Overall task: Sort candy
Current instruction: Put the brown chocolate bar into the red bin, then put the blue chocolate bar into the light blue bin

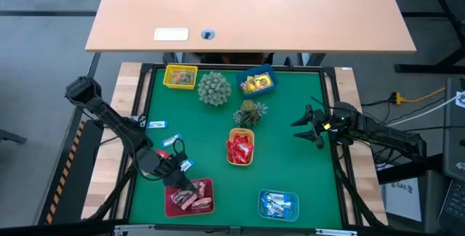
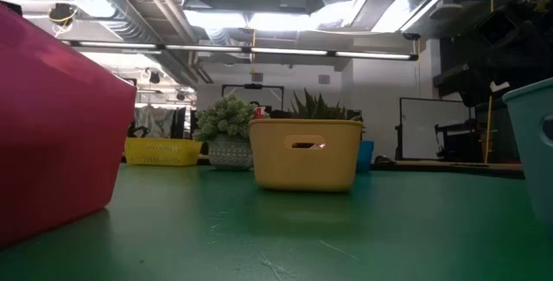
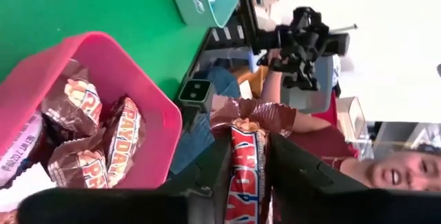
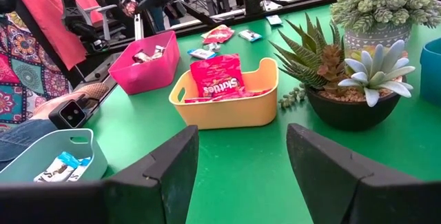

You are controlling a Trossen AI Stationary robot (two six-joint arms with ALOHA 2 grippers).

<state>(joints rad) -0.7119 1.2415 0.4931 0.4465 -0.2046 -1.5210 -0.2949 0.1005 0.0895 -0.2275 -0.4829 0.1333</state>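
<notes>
My left gripper [image 1: 183, 180] hovers at the far left corner of the pink tray [image 1: 190, 197], shut on a brown-and-red wrapped candy [image 3: 244, 172]. The pink tray [image 3: 138, 93] holds several like candies [image 3: 86, 138]. Red candy packs fill the orange tray [image 1: 241, 149], yellow ones the blue tray [image 1: 256, 82], and blue-white ones the teal tray [image 1: 278, 204]. Four loose candies [image 1: 164, 133] lie on the green mat left of centre. My right gripper [image 1: 309, 125] waits open at the table's right side, with nothing between its fingers [image 4: 172, 169]. My left gripper pinches the wrapped candy between its two fingers [image 3: 293, 172], which lie along it. The candy's crimped end [image 3: 253, 116] sticks out past the fingertips. The candy hangs clear of the mat, beside the pink tray's rim. The fingers point nearly level, toward the table's near right.
A yellow tray [image 1: 180, 76] stands at the far left. A spiky plant ball [image 1: 213, 88] and a potted succulent [image 1: 249, 112] stand at the far middle. A person sits beyond the table's near edge [image 3: 386, 172]. Open green mat lies between the trays.
</notes>
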